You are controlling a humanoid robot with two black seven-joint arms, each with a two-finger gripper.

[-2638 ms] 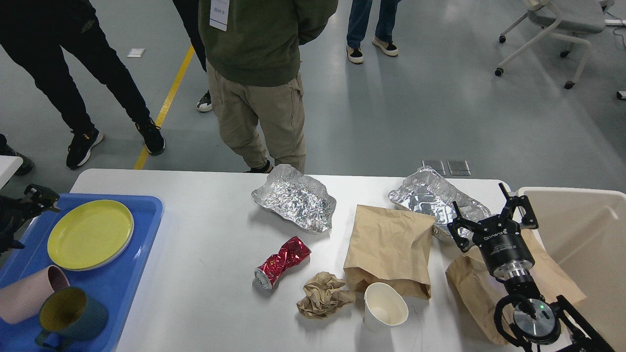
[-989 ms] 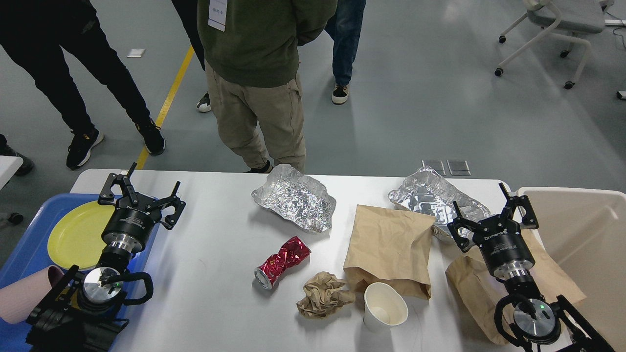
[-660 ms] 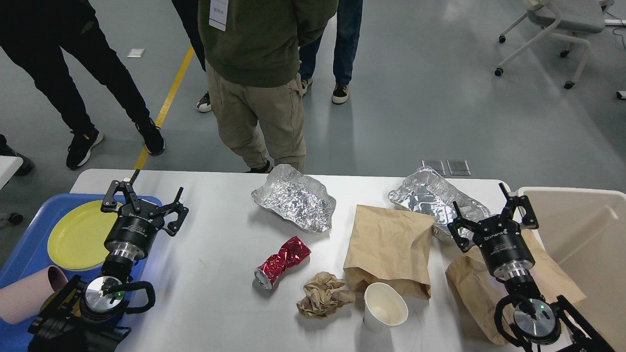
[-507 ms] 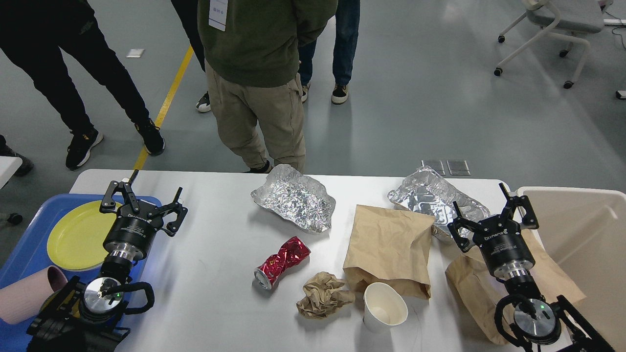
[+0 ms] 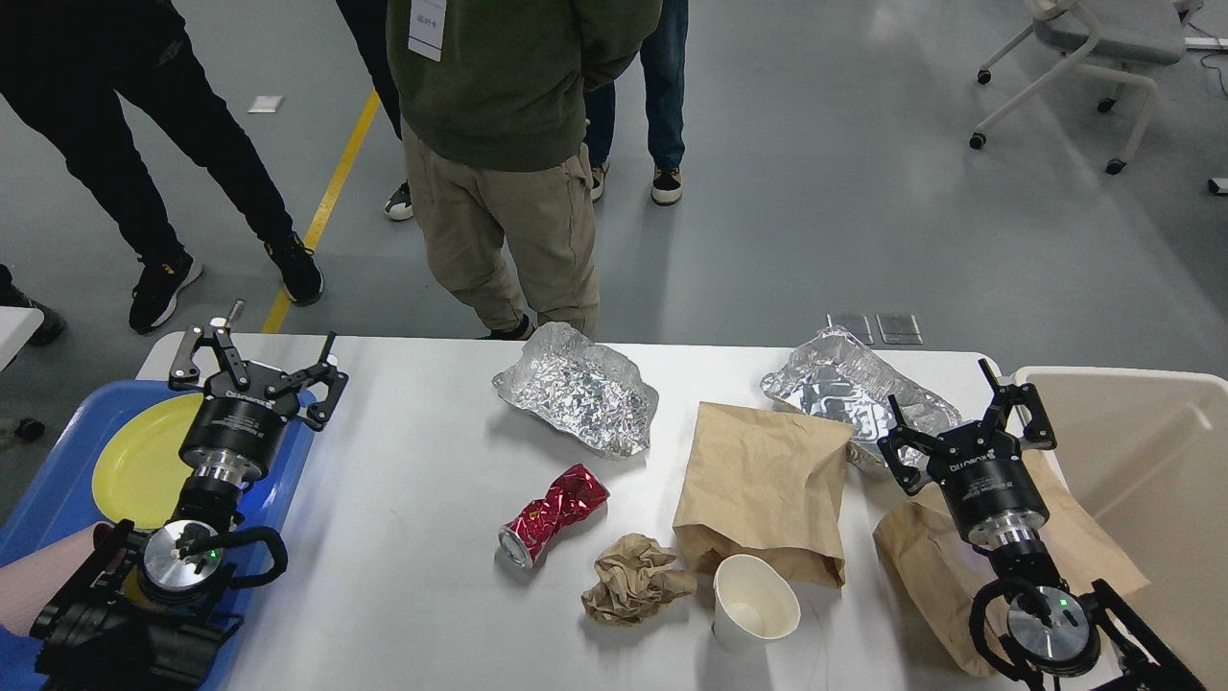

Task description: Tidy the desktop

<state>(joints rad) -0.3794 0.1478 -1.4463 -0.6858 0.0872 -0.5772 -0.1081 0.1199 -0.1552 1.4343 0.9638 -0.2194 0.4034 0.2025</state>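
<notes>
The white desktop [image 5: 413, 451] holds litter: a crushed red can [image 5: 554, 512], a crumpled brown paper ball [image 5: 635, 579], a white paper cup [image 5: 755, 603], a brown paper bag [image 5: 766, 489], a second brown bag [image 5: 945, 561] under my right arm, and two crumpled foil trays [image 5: 578, 386] [image 5: 849, 389]. My left gripper [image 5: 257, 363] is open and empty above the blue tray's right edge. My right gripper [image 5: 962, 422] is open and empty, over the second bag beside the right foil tray.
A blue tray [image 5: 53, 499] at the left holds a yellow plate [image 5: 134, 461] and a pink cup [image 5: 38, 585]. A beige bin [image 5: 1146, 480] stands at the right. People [image 5: 508, 144] stand behind the table's far edge.
My left arm came into view from the left and now stands over the tray's right edge; in the last half second its gripper moved up and left. The right arm has not moved.
</notes>
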